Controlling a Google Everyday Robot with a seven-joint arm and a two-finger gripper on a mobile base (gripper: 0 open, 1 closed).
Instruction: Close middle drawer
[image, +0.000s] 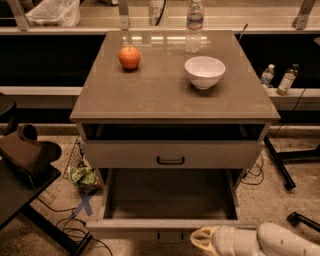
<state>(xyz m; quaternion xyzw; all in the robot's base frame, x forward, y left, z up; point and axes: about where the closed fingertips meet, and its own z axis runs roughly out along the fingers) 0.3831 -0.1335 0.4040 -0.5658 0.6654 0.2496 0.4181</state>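
Where speckled flooring (280, 205) meets a grey-beige cabinet (165, 97), we list on its smooth, glossy top: one red apple (130, 57) and one round white bowl (205, 71), with one clear bottle (194, 17) at the far edge, label unreadable. Middle drawer (170, 195): pulled out, shallow, flat-fronted. Gripper (202, 239): cream, glossy, just before that drawer's front panel, lower right. It is closed.

Robot lab: floor cables (254, 172), hand (204, 240) at bottom edge.
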